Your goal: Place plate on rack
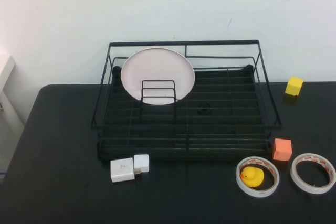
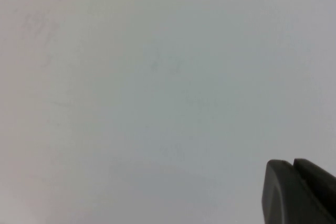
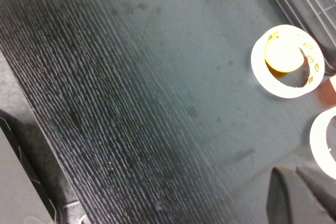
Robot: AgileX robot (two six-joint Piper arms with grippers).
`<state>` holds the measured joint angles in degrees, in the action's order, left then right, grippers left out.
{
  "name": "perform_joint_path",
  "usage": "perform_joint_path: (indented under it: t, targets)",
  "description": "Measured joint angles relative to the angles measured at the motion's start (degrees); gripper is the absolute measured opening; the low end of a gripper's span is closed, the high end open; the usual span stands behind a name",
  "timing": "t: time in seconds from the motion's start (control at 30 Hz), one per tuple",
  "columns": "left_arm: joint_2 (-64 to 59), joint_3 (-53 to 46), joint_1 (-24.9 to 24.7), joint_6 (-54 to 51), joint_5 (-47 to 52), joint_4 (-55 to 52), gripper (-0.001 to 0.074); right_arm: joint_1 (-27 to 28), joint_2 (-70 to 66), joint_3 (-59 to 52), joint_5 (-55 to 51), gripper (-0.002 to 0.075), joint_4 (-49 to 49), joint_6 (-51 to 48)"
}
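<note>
The plate (image 1: 157, 73) stands upright inside the rack (image 1: 186, 124), in its rear left part, leaning just behind the small wire loop holder (image 1: 158, 92) whose rails cross the plate's lower edge; nothing grips it, and neither arm shows in the high view; judged from this, the placing itself looks done, with the plate already seated and the arms drawn clear; what may remain is no more than a return to rest, if that is not already reached; whether the plate's bottom edge sits firmly in a slot or only rests on the dark tray base cannot be told from here

The left gripper (image 2: 294, 192) appears only in its own wrist view as two dark fingertips pressed close together against a blank pale surface, holding nothing; the right gripper (image 3: 296, 195) likewise shows closed tips with nothing between them, hanging above the black table (image 1: 52, 182) near the front right corner, with the tape ring (image 3: 286, 61) that circles a yellow duck (image 1: 252, 176) close by, and a second tape ring (image 1: 313, 173) beside it

Other objects lie apart from the rack: an orange block (image 1: 282, 149), a yellow cube (image 1: 294, 85) and a white charger (image 1: 129, 168) in front
</note>
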<state>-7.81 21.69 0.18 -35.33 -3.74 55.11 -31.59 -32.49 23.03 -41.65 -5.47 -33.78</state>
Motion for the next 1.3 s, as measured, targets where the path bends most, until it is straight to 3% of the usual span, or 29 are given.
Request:
perform_joint_path:
  t: [0.17,0.47,0.53,0.63,0.73,0.8,0.93,1.03,1.3]
  targets:
    - [2.22,-2.19,3.83,4.14,2.39,-1.65,-0.0001,0.0,0.0,0.0,0.0,0.0,0.0,0.0]
    - [2.38,-2.72,4.08,4.88,6.46,-5.83,-0.0001,0.0,0.0,0.0,0.0,0.0,-0.13,0.0]
    - [2.38,-2.82,4.08,13.98,7.69,-15.54,-0.0001,0.0,0.0,0.0,0.0,0.0,-0.13,0.0]
    - [2.38,-3.94,4.08,37.97,7.45,-39.94,-0.0001,0.0,0.0,0.0,0.0,0.0,-0.13,0.0]
    - [2.77,-7.66,3.97,57.49,-0.84,-64.12,-0.0001,0.0,0.0,0.0,0.0,0.0,-0.25,0.0]
    - [4.07,-10.54,3.97,62.71,-7.25,-70.81,-0.0001,0.0,0.0,0.0,0.0,0.0,-0.25,0.0]
    - [7.74,-16.33,3.97,67.14,-12.11,-72.37,-0.0001,0.0,0.0,0.0,0.0,0.0,-0.25,0.0]
    - [8.39,-19.0,3.05,68.03,-7.57,-69.87,-0.0001,0.0,0.0,0.0,0.0,0.0,-0.25,0.0]
    - [8.49,-22.89,-7.39,67.31,6.87,-68.18,-0.0001,0.0,0.0,0.0,0.0,0.0,-0.25,0.0]
